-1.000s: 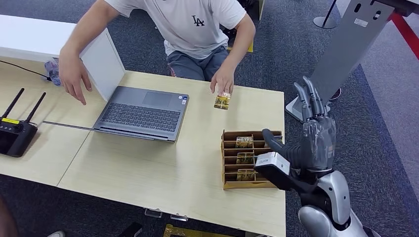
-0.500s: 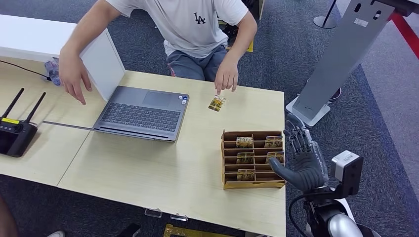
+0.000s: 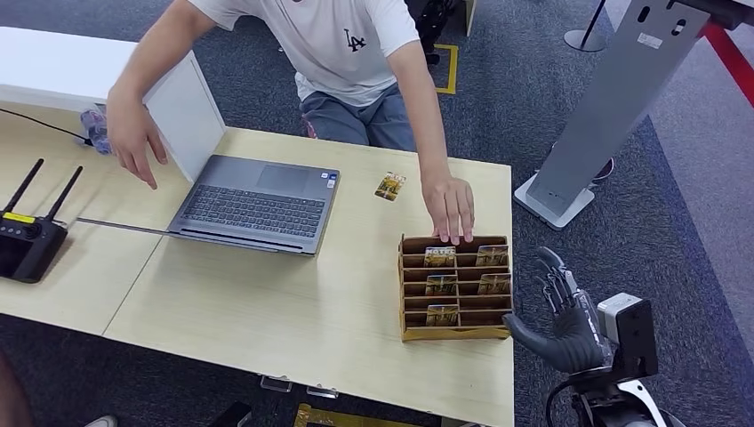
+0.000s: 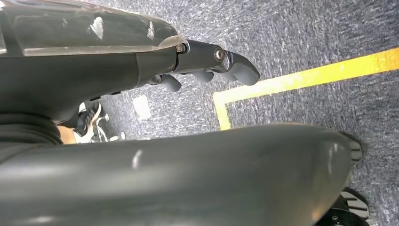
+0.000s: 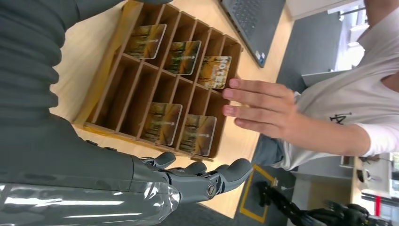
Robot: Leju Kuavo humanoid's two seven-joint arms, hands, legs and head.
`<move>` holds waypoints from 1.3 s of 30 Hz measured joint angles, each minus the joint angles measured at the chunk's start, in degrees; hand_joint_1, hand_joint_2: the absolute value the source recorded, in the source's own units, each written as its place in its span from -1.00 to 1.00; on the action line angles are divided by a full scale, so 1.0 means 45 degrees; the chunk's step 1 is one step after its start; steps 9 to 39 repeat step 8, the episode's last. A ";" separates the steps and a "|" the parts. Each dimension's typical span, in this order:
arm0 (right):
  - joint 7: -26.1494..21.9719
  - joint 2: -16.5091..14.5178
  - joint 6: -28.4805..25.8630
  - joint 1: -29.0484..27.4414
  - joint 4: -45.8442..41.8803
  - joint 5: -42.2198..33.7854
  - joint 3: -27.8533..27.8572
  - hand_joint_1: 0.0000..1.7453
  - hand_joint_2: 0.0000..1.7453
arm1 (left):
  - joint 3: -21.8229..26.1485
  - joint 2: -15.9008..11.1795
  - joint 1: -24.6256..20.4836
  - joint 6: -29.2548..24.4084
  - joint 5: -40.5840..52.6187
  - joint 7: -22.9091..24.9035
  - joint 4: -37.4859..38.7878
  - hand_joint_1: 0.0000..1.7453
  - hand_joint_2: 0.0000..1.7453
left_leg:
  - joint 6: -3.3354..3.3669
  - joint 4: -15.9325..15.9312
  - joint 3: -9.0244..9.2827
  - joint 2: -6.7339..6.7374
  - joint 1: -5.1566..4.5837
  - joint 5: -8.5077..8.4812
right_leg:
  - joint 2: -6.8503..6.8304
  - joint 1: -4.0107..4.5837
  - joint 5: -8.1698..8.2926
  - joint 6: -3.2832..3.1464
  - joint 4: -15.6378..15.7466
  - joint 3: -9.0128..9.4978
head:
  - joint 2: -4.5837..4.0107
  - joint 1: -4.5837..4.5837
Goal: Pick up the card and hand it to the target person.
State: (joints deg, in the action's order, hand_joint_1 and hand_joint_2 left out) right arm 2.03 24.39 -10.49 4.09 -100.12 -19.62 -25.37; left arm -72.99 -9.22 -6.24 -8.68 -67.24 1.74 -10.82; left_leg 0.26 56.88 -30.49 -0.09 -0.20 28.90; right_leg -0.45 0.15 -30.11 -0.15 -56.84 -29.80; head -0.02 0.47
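Wooden card rack (image 3: 455, 287) on the table (image 3: 267, 302), taken as landmark: slotted compartments holding five cards (image 3: 442, 285) face up, three in the column nearer the laptop, two in the other. Single card (image 3: 389, 186) lying flat on the table beyond the rack, on the person's side, apart from it, between rack and laptop (image 3: 253, 200). Person's hand (image 3: 451, 205) resting on the rack's far rim, fingertips over the top compartments. Right hand (image 3: 562, 320) off the table edge just beside the rack's outer side, fingers spread and slightly curled, holding nothing. Left hand (image 4: 207, 66) over blue-grey carpet with a yellow line, fingers loosely bent, nothing in them. Black antenna device (image 3: 31, 240) well away from the rack, past the laptop
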 joint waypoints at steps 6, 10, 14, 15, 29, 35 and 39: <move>0.0448 0.0143 0.0412 -0.0335 -0.0036 0.0073 0.0214 -1.00 1.00 | 0.0007 -0.0005 -0.0001 -0.0029 -0.0017 0.0032 0.0000 -1.00 -1.00 | 0.0000 0.0000 0.0000 0.0000 0.0000 0.0000 | 0.0000 0.0000 0.0000 0.0000 0.0000 0.0000 | 0.0000 0.0000; 0.0500 0.0150 0.0486 -0.0398 -0.0036 0.0106 0.0238 -1.00 1.00 | 0.0007 -0.0005 -0.0001 -0.0029 -0.0017 0.0036 0.0000 -1.00 -1.00 | 0.0000 0.0000 0.0000 0.0000 0.0000 0.0000 | 0.0000 0.0000 0.0000 0.0000 0.0000 0.0000 | 0.0000 0.0001; 0.0500 0.0150 0.0486 -0.0398 -0.0036 0.0106 0.0238 -1.00 1.00 | 0.0007 -0.0005 -0.0001 -0.0029 -0.0017 0.0036 0.0000 -1.00 -1.00 | 0.0000 0.0000 0.0000 0.0000 0.0000 0.0000 | 0.0000 0.0000 0.0000 0.0000 0.0000 0.0000 | 0.0000 0.0001; 0.0500 0.0150 0.0486 -0.0398 -0.0036 0.0106 0.0238 -1.00 1.00 | 0.0007 -0.0005 -0.0001 -0.0029 -0.0017 0.0036 0.0000 -1.00 -1.00 | 0.0000 0.0000 0.0000 0.0000 0.0000 0.0000 | 0.0000 0.0000 0.0000 0.0000 0.0000 0.0000 | 0.0000 0.0001; 0.0500 0.0150 0.0486 -0.0398 -0.0036 0.0106 0.0238 -1.00 1.00 | 0.0007 -0.0005 -0.0001 -0.0029 -0.0017 0.0036 0.0000 -1.00 -1.00 | 0.0000 0.0000 0.0000 0.0000 0.0000 0.0000 | 0.0000 0.0000 0.0000 0.0000 0.0000 0.0000 | 0.0000 0.0001; 0.0500 0.0150 0.0486 -0.0398 -0.0036 0.0106 0.0238 -1.00 1.00 | 0.0007 -0.0005 -0.0001 -0.0029 -0.0017 0.0036 0.0000 -1.00 -1.00 | 0.0000 0.0000 0.0000 0.0000 0.0000 0.0000 | 0.0000 0.0000 0.0000 0.0000 0.0000 0.0000 | 0.0000 0.0001; 0.0500 0.0150 0.0486 -0.0398 -0.0036 0.0106 0.0238 -1.00 1.00 | 0.0007 -0.0005 -0.0001 -0.0029 -0.0017 0.0036 0.0000 -1.00 -1.00 | 0.0000 0.0000 0.0000 0.0000 0.0000 0.0000 | 0.0000 0.0000 0.0000 0.0000 0.0000 0.0000 | 0.0000 0.0001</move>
